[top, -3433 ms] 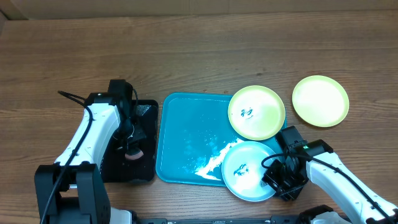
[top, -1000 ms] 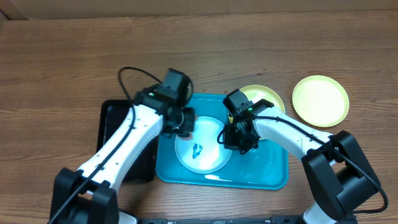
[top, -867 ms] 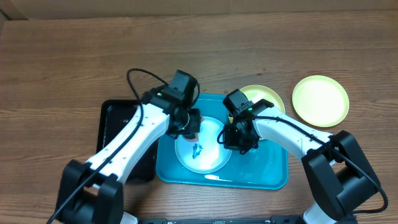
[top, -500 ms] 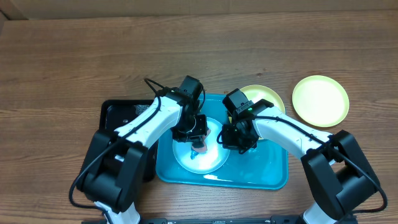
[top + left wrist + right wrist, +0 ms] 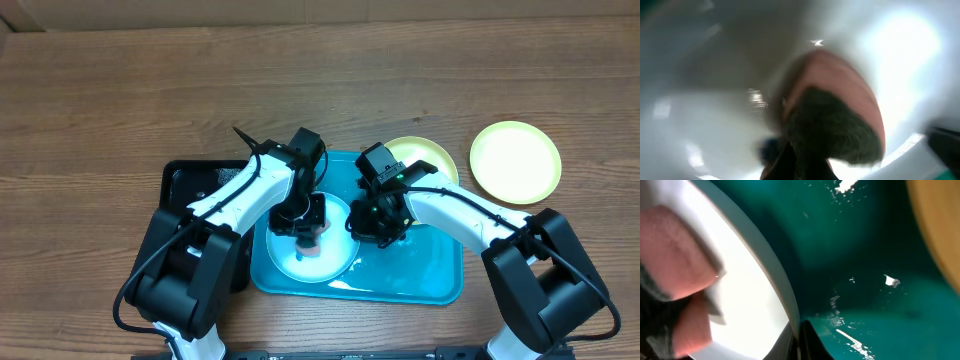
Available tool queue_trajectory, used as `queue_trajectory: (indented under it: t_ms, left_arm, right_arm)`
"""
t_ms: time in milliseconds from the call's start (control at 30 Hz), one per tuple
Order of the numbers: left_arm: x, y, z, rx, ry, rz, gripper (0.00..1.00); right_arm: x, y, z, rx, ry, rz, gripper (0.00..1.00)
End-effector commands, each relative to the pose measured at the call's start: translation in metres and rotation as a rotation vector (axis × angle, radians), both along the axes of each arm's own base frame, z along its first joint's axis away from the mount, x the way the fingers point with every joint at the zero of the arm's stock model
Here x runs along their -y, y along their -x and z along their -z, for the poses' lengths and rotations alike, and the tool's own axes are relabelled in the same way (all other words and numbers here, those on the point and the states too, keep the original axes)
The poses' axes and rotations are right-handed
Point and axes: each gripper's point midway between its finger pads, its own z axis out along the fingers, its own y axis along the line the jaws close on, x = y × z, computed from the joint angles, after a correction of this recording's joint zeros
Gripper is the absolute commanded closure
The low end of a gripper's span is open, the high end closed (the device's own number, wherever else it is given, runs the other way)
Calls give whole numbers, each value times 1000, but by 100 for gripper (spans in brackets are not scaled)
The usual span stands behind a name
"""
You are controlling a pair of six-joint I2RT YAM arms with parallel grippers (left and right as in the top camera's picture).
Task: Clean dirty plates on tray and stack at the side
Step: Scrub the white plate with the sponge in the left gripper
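Observation:
A pale blue plate (image 5: 335, 262) lies on the teal tray (image 5: 430, 275). My left gripper (image 5: 308, 228) is shut on a pink sponge (image 5: 311, 243) with a dark scouring side and presses it on the plate's face. The left wrist view shows the sponge (image 5: 840, 107) blurred against the white plate (image 5: 700, 120). My right gripper (image 5: 372, 222) is shut on the plate's right rim. In the right wrist view my fingers (image 5: 802, 342) pinch that rim (image 5: 770, 265), with the sponge (image 5: 675, 260) at the left. A yellow-green plate (image 5: 432, 152) leans on the tray's far right corner.
A second yellow-green plate (image 5: 515, 161) lies on the wooden table right of the tray. A black tray (image 5: 185, 185) sits to the left of the teal one. White foam specks dot the teal tray floor (image 5: 890, 281).
My left arm has carried the sponge from the black tray onto the blue plate. In the last half second it slid down toward the plate's front. The right gripper kept its grip on the rim.

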Motion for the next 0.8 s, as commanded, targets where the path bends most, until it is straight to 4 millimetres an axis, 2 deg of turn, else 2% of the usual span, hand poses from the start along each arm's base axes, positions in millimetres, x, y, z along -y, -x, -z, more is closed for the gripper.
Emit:
queue_trajectory:
  t_ms: [0,133,200,267,367,467,633,767]
  left_arm:
    - [-39,-14,3,81,-226,66,96]
    - [-75,-17,2,105,-434,22,96]
    - [-78,-17,6,100,-462,14,96]
    - [-72,-11,16,60,-431,19,96]
    - [-43,4,33,-46,-273,75,96]
    - [-13,24,41,-151,-111,111,96]
    - [36,42,32,-232,157,155,96]
    - [64,48,27,-235,269,177,96]
  right_arm:
    - [-5,1,0,-13,-18,0,96]
    - [-7,2,-1,-19,-27,0,96]
    - [-7,2,-1,-19,-27,-1,96]
    - [-7,2,-1,-19,-27,-1,96]
    - [-6,2,-1,-21,-26,-1,96]
    - [-6,3,-1,-23,-25,-1,96]
    - [-6,2,-1,-22,-25,-1,96]
    - [-7,3,-1,-25,-29,-1,96]
